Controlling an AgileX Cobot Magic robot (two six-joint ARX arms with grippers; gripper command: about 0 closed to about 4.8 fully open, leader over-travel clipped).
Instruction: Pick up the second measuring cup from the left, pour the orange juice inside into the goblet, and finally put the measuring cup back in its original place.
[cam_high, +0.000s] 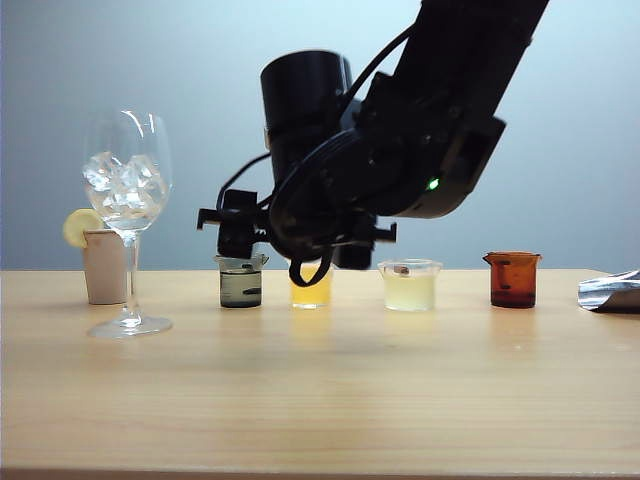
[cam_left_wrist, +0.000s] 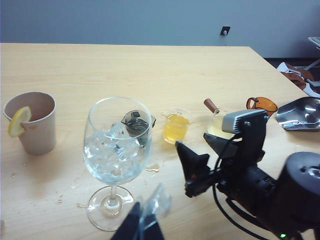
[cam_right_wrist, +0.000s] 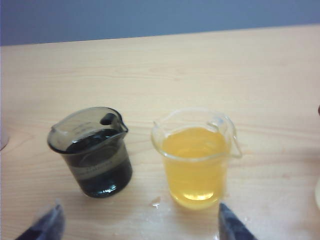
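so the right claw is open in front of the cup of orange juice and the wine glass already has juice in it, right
Not quite. The right claw is open before the cup of orange juice, but the left wrist view shows the wine glass holding only ice, no juice.

Exterior cam sits low at table-edge height, facing across the wooden table (cam_high: 320, 400) toward a grey wall, w/ the right arm close in front. Left wrist cam looks down from high up, obliquely over the tall clear stemmed goblet (cam_left_wrist: 116, 150), wide view. Right wrist cam is very near, angled down at the small clear measuring cup (cam_right_wrist: 196, 157) of orange juice (cam_right_wrist: 195, 167) and the smoky dark-grey beaker (cam_right_wrist: 92, 150). All three views share those two cups.
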